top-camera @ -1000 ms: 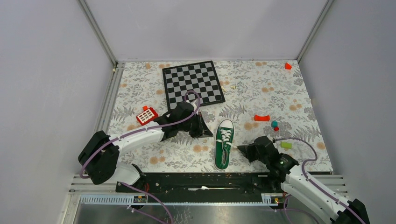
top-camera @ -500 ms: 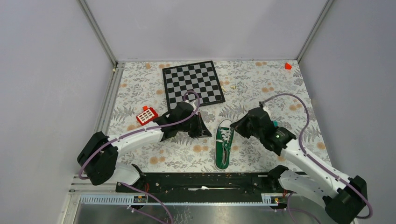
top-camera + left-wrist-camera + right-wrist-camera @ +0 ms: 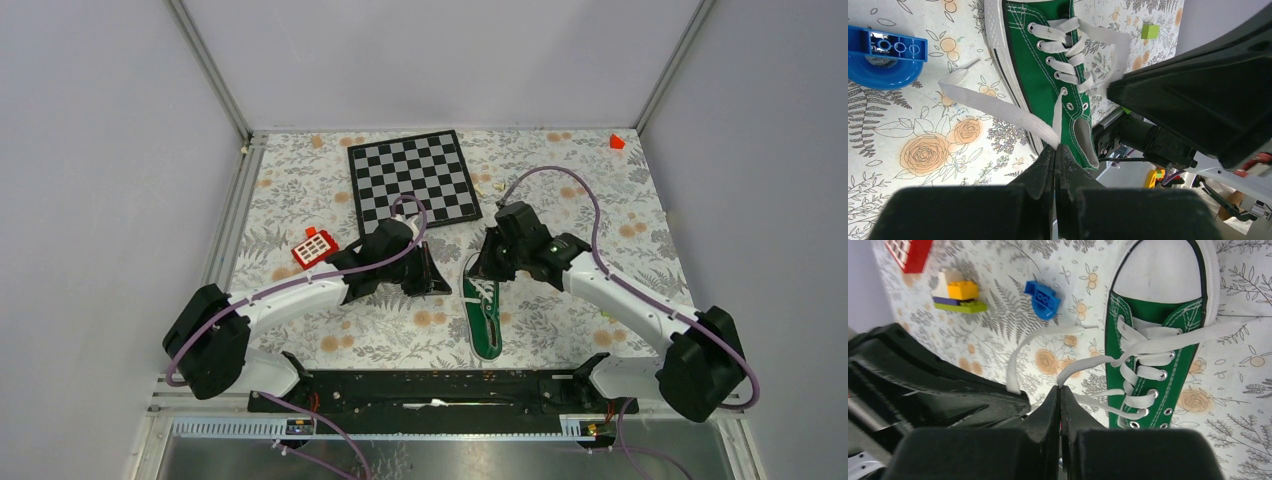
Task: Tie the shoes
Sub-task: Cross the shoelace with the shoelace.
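The green sneaker (image 3: 480,318) is lying flat on the floral tablecloth (image 3: 400,340) just below the centre of the top view, toe toward the chessboard (image 3: 414,178), and it is being flanked closely at its toe end by both grippers. In the left wrist view, the left gripper (image 3: 1056,150) is being pressed fully together at the bottom centre on a white lace (image 3: 993,102), near the last eyelet, with the free end trailing to the upper left toward a blue brick (image 3: 883,55). In the right wrist view, the right gripper (image 3: 1059,390) is likewise being clamped at the bottom centre on the other lace strand (image 3: 1088,365), which is being stretched across the tongue. The sneaker is not being pinned down by anything, so it is likely being put at risk of being dragged or rolled if the strands are being pulled unevenly. The flat laces are being held only by thin fingertips, so a hard tug could let one slip free. With the grippers so close together, a collision is also being risked during any crossing move, and the trailing end could be snagged on the brick.
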Tool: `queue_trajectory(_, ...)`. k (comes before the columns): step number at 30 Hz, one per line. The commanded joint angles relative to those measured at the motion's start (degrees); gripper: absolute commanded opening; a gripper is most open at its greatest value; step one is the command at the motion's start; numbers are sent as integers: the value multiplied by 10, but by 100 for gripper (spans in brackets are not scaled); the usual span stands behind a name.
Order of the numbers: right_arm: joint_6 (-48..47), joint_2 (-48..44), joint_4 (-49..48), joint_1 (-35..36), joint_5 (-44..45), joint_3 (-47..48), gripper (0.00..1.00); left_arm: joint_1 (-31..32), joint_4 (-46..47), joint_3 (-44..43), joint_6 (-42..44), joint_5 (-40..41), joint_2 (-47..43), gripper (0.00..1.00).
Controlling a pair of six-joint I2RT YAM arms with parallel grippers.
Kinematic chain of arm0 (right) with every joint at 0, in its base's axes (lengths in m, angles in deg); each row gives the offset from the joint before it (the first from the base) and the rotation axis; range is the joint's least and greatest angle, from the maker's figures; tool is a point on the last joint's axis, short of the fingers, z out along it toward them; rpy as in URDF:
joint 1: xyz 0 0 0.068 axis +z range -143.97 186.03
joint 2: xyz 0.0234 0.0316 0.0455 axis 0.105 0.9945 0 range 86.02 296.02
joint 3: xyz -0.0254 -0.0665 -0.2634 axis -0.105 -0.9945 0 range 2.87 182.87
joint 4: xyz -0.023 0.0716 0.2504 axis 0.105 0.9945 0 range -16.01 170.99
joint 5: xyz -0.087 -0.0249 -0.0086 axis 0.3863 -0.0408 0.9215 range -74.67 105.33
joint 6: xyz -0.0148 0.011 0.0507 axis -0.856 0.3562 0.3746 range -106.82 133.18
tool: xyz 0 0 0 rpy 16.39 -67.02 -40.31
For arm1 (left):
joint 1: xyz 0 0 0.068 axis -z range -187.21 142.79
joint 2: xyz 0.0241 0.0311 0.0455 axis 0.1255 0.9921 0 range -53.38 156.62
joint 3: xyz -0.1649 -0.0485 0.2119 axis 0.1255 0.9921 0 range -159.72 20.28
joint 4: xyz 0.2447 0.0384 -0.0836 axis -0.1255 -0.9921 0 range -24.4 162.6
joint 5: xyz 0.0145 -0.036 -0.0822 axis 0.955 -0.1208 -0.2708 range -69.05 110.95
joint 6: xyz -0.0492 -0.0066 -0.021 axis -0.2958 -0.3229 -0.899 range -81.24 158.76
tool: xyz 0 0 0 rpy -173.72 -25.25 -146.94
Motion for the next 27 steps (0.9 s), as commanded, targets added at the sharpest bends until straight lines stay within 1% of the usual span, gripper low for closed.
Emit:
queue_trajectory(1,-43,24,25,4,-29,26,0,2,17,-3,5,7,-5,0)
queue_trajectory(9,-77,54,37,4,-50,48,0,2,-2,-24,19,13,-14,0)
queue_trajectory(16,-121,102,55,21,-100,80,0,2,-8,-29,22,9,-4,0)
queue_trajectory(20,-139,144,76,30,-162,103,0,2,-3,-32,18,7,-2,0)
queue_trajectory(23,-143,148,80,31,-158,99,0,2,-3,-33,18,6,-3,0)
queue_trajectory(24,-148,148,86,31,-151,99,3,2,-3,-33,18,7,-4,0)
queue_trajectory(26,-168,152,119,31,-129,114,17,2,-3,-34,20,6,-4,0)
queue_trajectory(27,-177,153,136,31,-116,123,22,2,-5,-35,21,7,-3,0)
